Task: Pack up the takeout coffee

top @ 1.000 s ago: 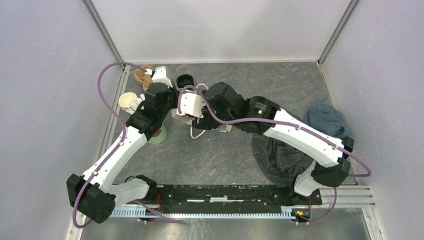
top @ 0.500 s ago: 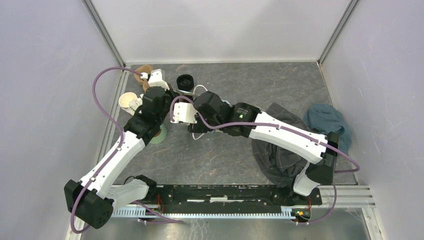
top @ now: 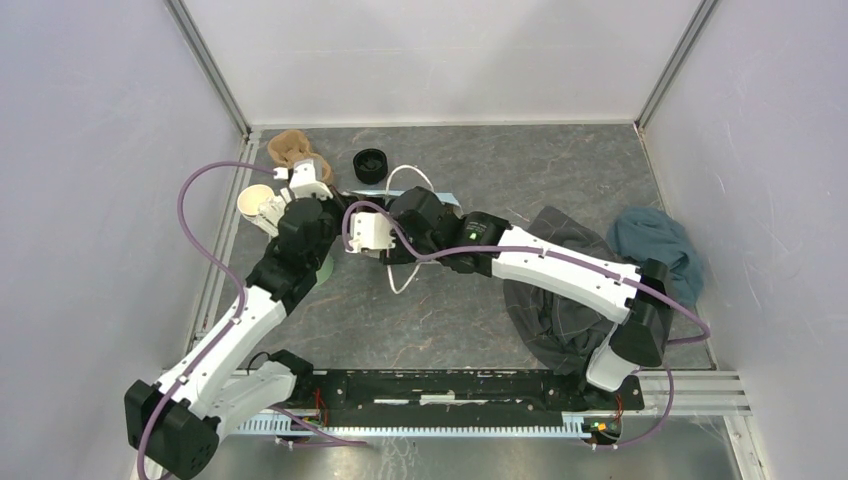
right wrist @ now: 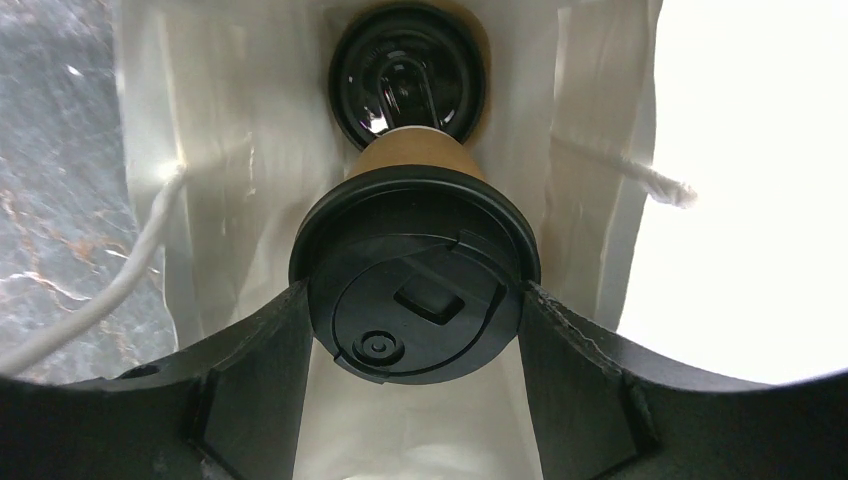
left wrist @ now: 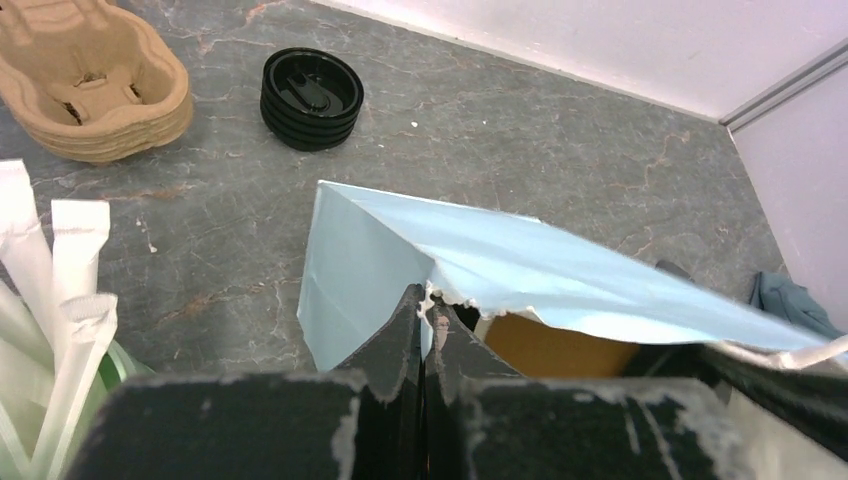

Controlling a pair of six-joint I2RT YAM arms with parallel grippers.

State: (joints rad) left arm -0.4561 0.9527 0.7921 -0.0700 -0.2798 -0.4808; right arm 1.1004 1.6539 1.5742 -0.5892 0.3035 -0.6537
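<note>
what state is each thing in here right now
bag, rim pinched by left gripper
left gripper, shut on bag
right gripper, open around held cup, inside bag
held cup, lid on
second cup, lid on, deeper in bag
spare lids, stacked

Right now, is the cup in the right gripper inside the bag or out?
Inside: in the right wrist view the bag shows white walls on both sides of the held cup, with a second lidded cup deeper in.
</note>
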